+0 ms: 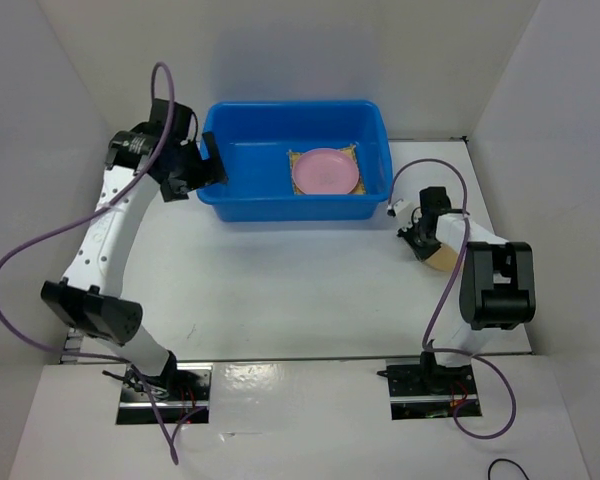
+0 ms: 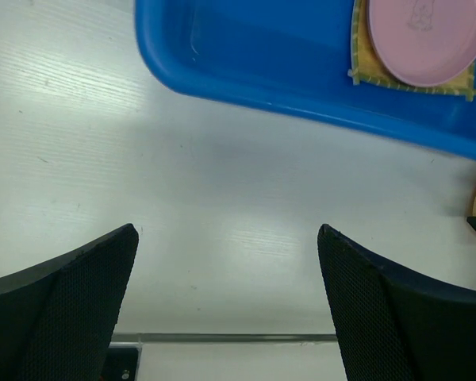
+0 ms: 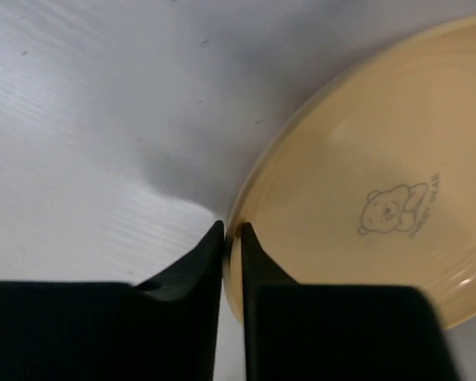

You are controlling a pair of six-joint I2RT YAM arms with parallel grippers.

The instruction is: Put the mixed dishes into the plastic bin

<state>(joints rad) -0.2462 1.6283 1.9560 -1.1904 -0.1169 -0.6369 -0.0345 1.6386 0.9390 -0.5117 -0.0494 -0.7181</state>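
Over on the right side of the table (image 1: 280, 270), just beside the short end of the blue bin (image 1: 290, 104), the tan plate (image 3: 365, 182) was pinched by its rim in the right gripper (image 3: 231, 230), jaws squeezed onto the edge with only that thin lip between them. Whether it was lifted clear of the tabletop couldn't be told. Inside the bin, toward its right end, the pink plate (image 1: 326, 171) was already sat on the yellow mat (image 2: 363, 59). The left gripper (image 2: 226, 228) was held by the bin's left end, jaws spread wide, nothing in them. No clear cups could be spotted, tbh.

Risk-wise: with such a shallow edge grip, the plate could probably be swung or slipped loose on the lift. If it isn't raised enough, its low side might get clipped on the bin's rim.
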